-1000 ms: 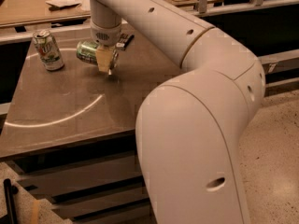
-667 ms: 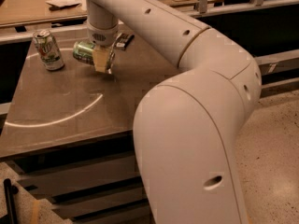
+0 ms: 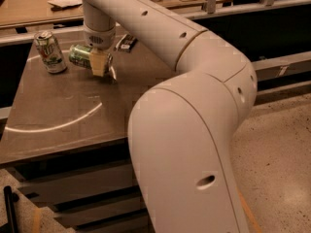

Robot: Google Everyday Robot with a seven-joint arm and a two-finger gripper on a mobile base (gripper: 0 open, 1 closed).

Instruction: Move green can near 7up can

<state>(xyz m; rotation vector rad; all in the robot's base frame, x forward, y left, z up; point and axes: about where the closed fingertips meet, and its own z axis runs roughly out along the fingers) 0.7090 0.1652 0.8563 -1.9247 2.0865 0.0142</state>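
The 7up can stands upright at the far left of the grey table, white and green with a silver top. The shiny green can lies sideways in my gripper, held just right of the 7up can with a small gap between them. The gripper's tan fingers are closed on the can's right end. I cannot tell whether the can touches the table.
A dark flat object lies on the table behind the gripper. My white arm fills the right half of the view. A wooden counter with clutter runs behind the table. Speckled floor is to the right.
The gripper with the green can has shifted left, closer to the 7up can. The 7up can has not moved.
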